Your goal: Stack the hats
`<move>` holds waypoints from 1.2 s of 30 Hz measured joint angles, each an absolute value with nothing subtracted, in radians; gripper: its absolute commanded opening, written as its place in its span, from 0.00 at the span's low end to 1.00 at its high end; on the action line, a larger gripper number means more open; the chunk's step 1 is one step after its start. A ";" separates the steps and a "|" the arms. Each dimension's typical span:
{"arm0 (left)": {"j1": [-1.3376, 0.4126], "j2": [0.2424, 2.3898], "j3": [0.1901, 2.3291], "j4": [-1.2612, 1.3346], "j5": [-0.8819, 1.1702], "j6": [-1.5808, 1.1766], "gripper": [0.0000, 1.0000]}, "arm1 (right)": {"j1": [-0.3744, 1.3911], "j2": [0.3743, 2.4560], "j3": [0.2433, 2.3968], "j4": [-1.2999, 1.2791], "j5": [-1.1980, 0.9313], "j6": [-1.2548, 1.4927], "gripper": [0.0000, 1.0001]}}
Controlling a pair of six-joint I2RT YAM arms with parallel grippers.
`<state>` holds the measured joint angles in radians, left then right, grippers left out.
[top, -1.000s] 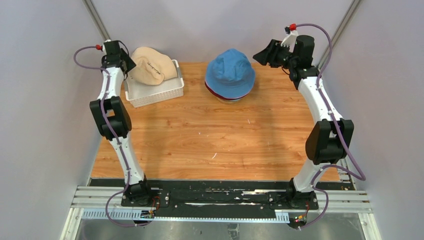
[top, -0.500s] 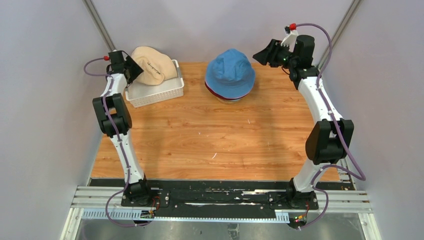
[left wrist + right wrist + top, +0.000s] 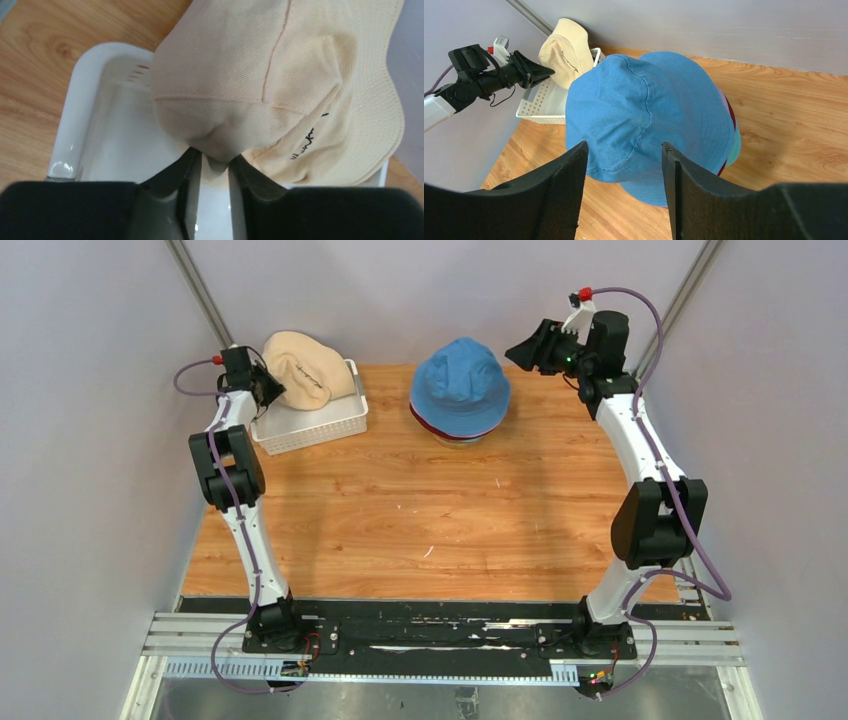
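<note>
A: Now the left end effector [image 3: 215,156] has moved in over the white plastic mesh basket [image 3: 312,428] and narrowed onto a fold of the beige cloth bucket hat [image 3: 260,75], which sits in that basket.

B: So the last hat looks gripped. And the pile?

A: Unchanged. The blue cloth bucket hat [image 3: 462,375] tops it on the bench, well apart from the basket. The right end effector [image 3: 624,146] stays wide and empty, farther from the basket still.

B: Then lifting comes next, I judge.

— Where is the basket [image 3: 312,428] sitting?
— At the table's [image 3: 400,520] far left corner, a lone hat [image 3: 300,370] lying in it. The stack of hats [image 3: 460,388] is standing to its right.
</note>
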<state>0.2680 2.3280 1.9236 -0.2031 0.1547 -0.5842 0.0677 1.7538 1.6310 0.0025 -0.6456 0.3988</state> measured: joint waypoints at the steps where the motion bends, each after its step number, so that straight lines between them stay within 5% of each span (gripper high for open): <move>1: 0.268 2.328 1.924 -0.197 0.155 -0.580 0.12 | 0.068 1.754 1.631 0.003 -0.646 0.399 0.55; 4: 0.268 2.328 1.924 -0.178 0.158 -0.581 0.00 | 0.068 1.754 1.629 0.003 -0.646 0.400 0.55; 19: 0.250 2.082 1.711 -0.074 0.250 -0.604 0.00 | 0.068 1.753 1.628 0.003 -0.647 0.400 0.54; 36: 0.084 1.745 1.827 -0.025 0.424 -0.713 0.00 | 0.080 1.726 1.629 0.045 -0.706 0.433 0.54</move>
